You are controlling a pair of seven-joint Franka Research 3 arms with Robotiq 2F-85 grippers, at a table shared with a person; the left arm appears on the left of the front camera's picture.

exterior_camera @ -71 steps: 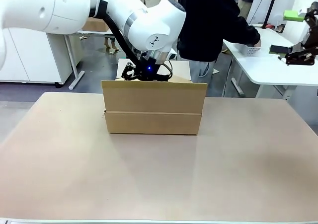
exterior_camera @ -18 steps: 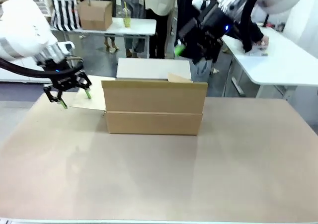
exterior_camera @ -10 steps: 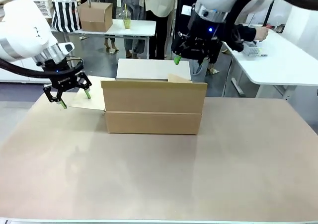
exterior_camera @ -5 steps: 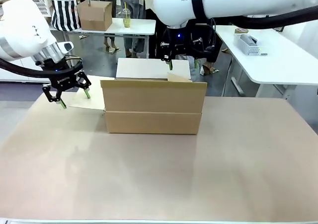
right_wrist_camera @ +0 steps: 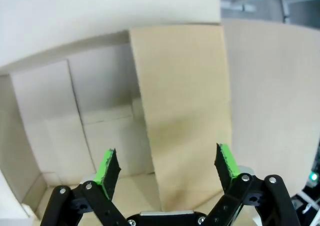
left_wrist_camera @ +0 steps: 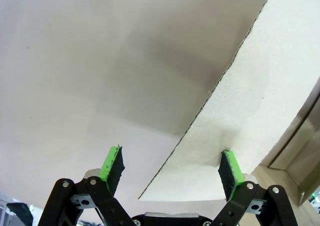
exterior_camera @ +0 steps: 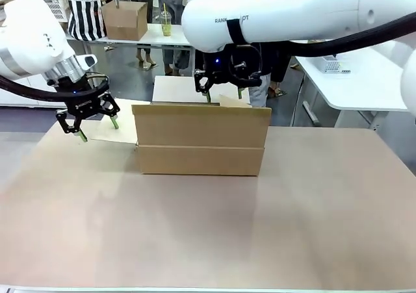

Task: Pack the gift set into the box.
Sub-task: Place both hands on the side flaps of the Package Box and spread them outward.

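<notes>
box (exterior_camera: pixel 201 143) at table's far edge, midway across, long axis left-to-right | right pincer (exterior_camera: pixel 223 96) spread wide, empty, directly above box's far rim, end flap (right_wrist_camera: pixel 180 110) leaning inward just beneath | left pincer (exterior_camera: pixel 99 128) spread, empty, beside box's left end, over folded-out side flap (left_wrist_camera: pixel 250 100) | right arm judged nearer the opening

1. the box (exterior_camera: pixel 201 143): brown corrugated cardboard, matt; its side flap (left_wrist_camera: pixel 250 100) looks pale and grainy, with a fluted cut edge.
2. table (exterior_camera: pixel 208 234): smooth, matt beige top.
3. right arm (exterior_camera: pixel 292 10): glossy white plastic shell.
4. left gripper (left_wrist_camera: pixel 171 160): black links, matt green pads (left_wrist_camera: pixel 114 163).
</notes>
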